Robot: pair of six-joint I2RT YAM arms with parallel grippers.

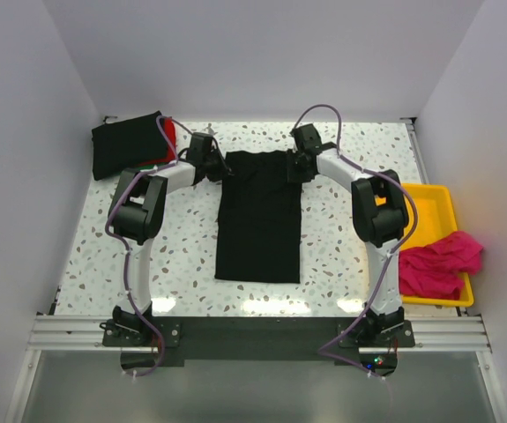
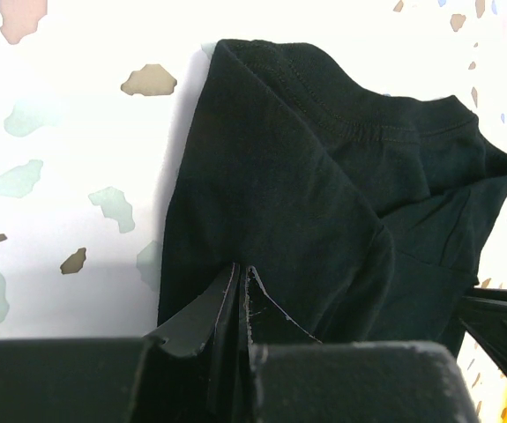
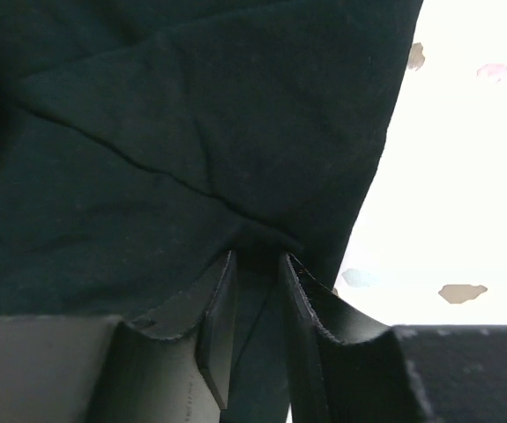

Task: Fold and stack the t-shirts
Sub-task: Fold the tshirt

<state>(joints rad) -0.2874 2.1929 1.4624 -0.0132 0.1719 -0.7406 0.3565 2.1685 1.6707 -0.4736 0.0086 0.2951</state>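
A black t-shirt (image 1: 258, 220) lies flat mid-table as a long narrow rectangle, collar end at the far side. My left gripper (image 1: 218, 167) is at its far left corner and my right gripper (image 1: 295, 166) at its far right corner. In the left wrist view the gripper (image 2: 242, 269) is shut on the black cloth (image 2: 324, 176) beside the collar. In the right wrist view the gripper (image 3: 257, 257) is slightly open at a fold of the same cloth (image 3: 191, 115). A folded black shirt (image 1: 125, 144) lies on a red one (image 1: 170, 132) at the back left. No green shirt is in view.
A yellow tray (image 1: 434, 207) stands at the right edge with a crumpled magenta-pink shirt (image 1: 438, 260) hanging over its near end. White walls close in the table at the back and on both sides.
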